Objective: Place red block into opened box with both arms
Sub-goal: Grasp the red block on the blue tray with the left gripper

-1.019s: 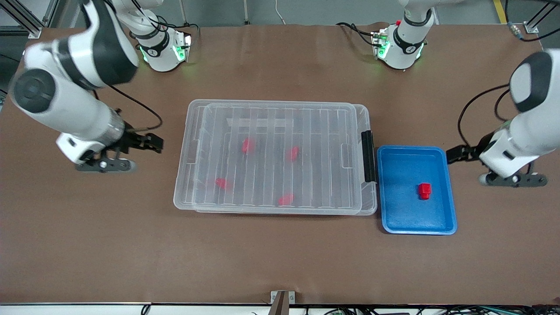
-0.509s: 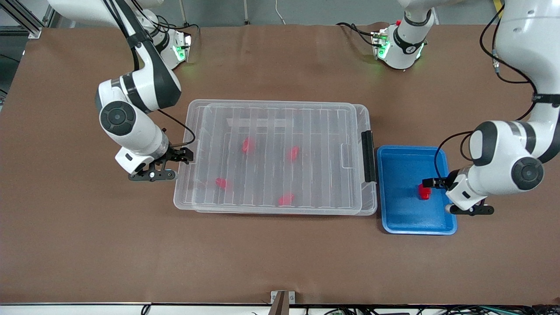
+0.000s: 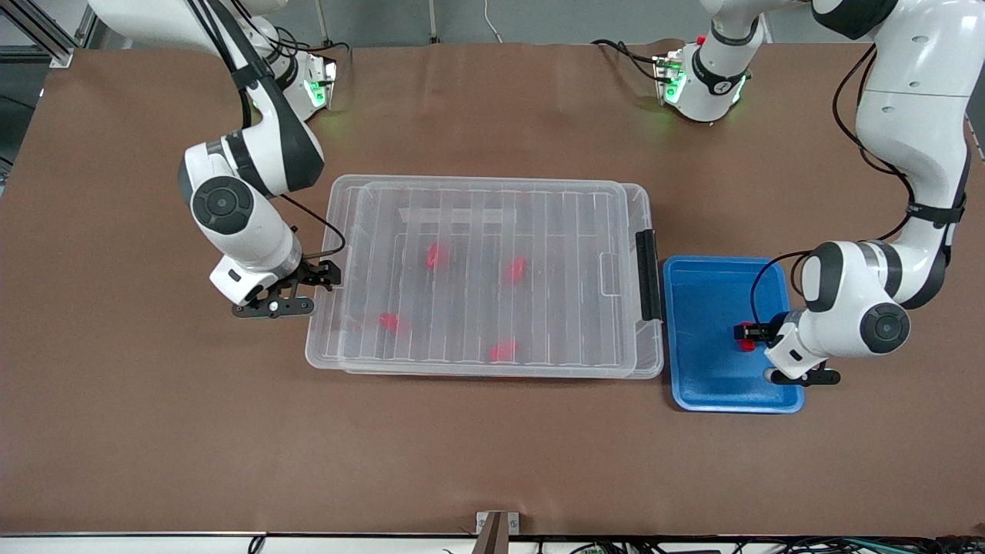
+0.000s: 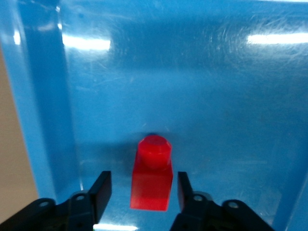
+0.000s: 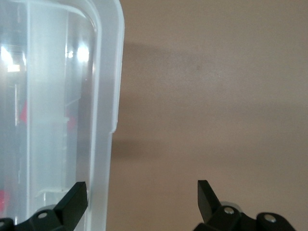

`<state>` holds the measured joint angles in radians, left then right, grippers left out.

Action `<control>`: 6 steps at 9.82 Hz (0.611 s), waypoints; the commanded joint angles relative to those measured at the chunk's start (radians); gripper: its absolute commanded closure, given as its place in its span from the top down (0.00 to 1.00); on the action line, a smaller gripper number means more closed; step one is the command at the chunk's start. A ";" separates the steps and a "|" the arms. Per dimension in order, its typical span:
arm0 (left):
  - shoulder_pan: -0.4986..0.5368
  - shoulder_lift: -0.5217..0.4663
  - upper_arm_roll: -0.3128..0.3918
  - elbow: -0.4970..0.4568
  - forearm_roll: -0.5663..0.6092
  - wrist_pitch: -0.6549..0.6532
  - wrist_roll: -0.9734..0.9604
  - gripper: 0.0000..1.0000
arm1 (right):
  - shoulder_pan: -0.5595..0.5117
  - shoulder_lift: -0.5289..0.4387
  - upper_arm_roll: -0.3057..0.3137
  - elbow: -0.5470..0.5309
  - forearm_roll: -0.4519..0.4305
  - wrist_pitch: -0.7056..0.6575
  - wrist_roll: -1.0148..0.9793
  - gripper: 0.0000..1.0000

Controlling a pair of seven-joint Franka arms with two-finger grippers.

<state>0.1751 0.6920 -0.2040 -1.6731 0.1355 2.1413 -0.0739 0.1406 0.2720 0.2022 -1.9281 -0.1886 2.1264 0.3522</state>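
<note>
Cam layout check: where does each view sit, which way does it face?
Front: high across the table, facing both arms; shows box, tray, both grippers.
Left wrist: on the left arm, looking down into the tray; left gripper straddles the red block.
Right wrist: on the right arm, over the box's end; right gripper open.
Shared: front and left wrist both show the red block.

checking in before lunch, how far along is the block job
Done: four red blocks already lie in the box, whose lid is on. In hand: the left gripper is down in the blue tray, fingers either side of the last block, not clamped. The right gripper is open at the box's short end. Left: grip, open the lid, drop it in.
</note>
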 commanded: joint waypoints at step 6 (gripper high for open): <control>-0.008 -0.084 -0.012 0.010 0.020 -0.093 -0.027 0.00 | -0.110 -0.027 0.003 -0.035 -0.091 -0.058 -0.018 1.00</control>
<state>0.1784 0.6709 -0.2083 -1.6433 0.1363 2.1123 -0.0835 0.0690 0.2688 0.1977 -1.9294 -0.2513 2.0772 0.3435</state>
